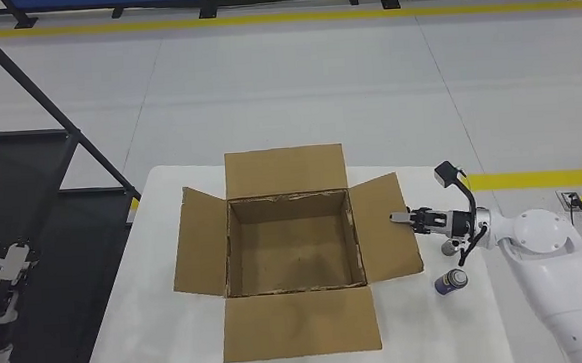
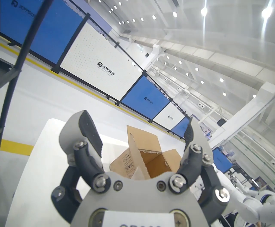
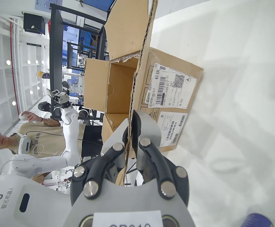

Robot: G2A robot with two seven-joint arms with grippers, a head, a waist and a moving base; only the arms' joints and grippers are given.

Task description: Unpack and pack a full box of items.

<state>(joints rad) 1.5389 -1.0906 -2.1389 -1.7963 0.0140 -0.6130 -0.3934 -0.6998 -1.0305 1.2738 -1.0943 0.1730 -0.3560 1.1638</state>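
An open cardboard box (image 1: 290, 244) stands in the middle of the white table (image 1: 460, 321), all its flaps folded outward and its inside bare. My right gripper (image 1: 403, 218) is at the outer edge of the box's right flap (image 1: 389, 226); in the right wrist view the right gripper (image 3: 130, 122) is shut on that flap's (image 3: 137, 64) corrugated edge. A small blue can (image 1: 451, 281) stands on the table beside the right arm. My left gripper (image 1: 11, 257) hovers off the table's left side, open with nothing between its fingers (image 2: 90, 131), looking toward the box (image 2: 148, 159).
A black metal frame (image 1: 57, 116) slants at the left beside a dark panel (image 1: 32, 197). Yellow floor lines (image 1: 541, 178) run behind and right of the table. The table has bare room in front of and right of the box.
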